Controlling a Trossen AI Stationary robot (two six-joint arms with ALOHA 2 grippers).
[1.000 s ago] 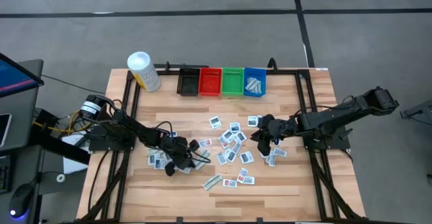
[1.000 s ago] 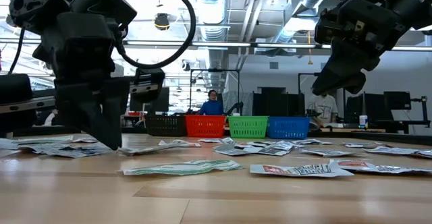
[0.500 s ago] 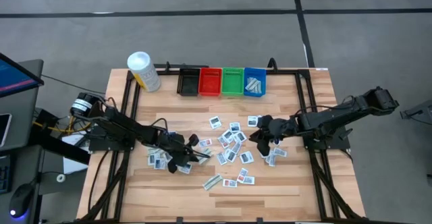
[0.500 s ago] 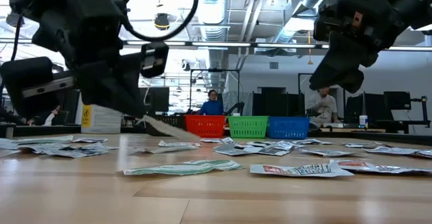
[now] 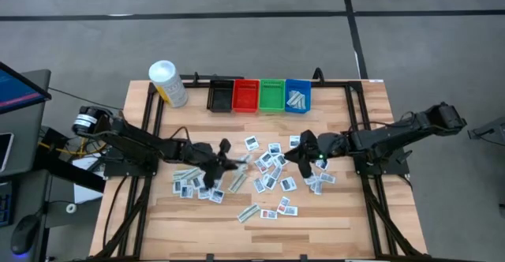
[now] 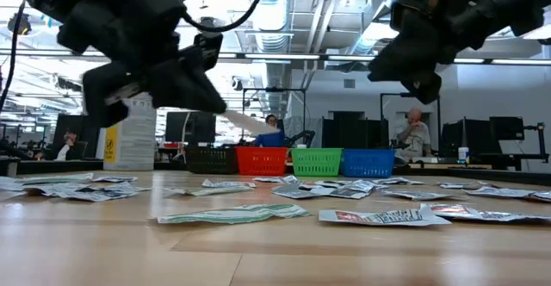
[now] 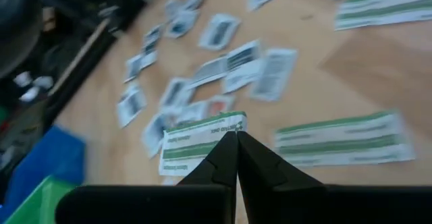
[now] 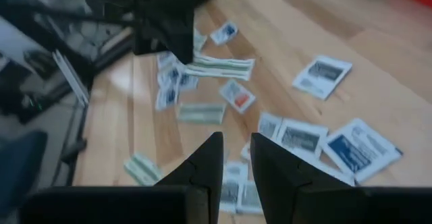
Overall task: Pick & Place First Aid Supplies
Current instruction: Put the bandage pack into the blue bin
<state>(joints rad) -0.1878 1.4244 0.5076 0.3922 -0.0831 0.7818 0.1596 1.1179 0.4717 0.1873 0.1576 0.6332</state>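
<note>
Many small white packets (image 5: 270, 172) and some pale-green strips (image 5: 248, 212) lie flat on the wooden table. My left gripper (image 7: 236, 137) is left of the table's middle, above the top. It is shut on one pale-green strip (image 7: 200, 137), which also shows in the low view (image 6: 247, 124). My right gripper (image 8: 234, 146) hovers over the right part of the scatter (image 5: 304, 148). It is open, with nothing between its fingers. My left gripper pinches the strip between its two fingertips at one long edge (image 7: 228, 131), near an end. The fingers come slanting down from the table's left. The strip sticks out past the fingertips, lifted clear of the table (image 6: 247, 124), tilted a little.
Black (image 5: 220, 96), red (image 5: 245, 95), green (image 5: 271, 95) and blue (image 5: 297, 96) bins stand in a row at the far edge; the blue one holds packets. A white canister with a yellow label (image 5: 168, 83) stands at the far left. The near strip of table is bare wood.
My left gripper has risen from the packets and swung toward the table's far edge, tipping up nearer to level. The pale-green strip has come up with it, off the table. My right gripper has tipped up a little.
</note>
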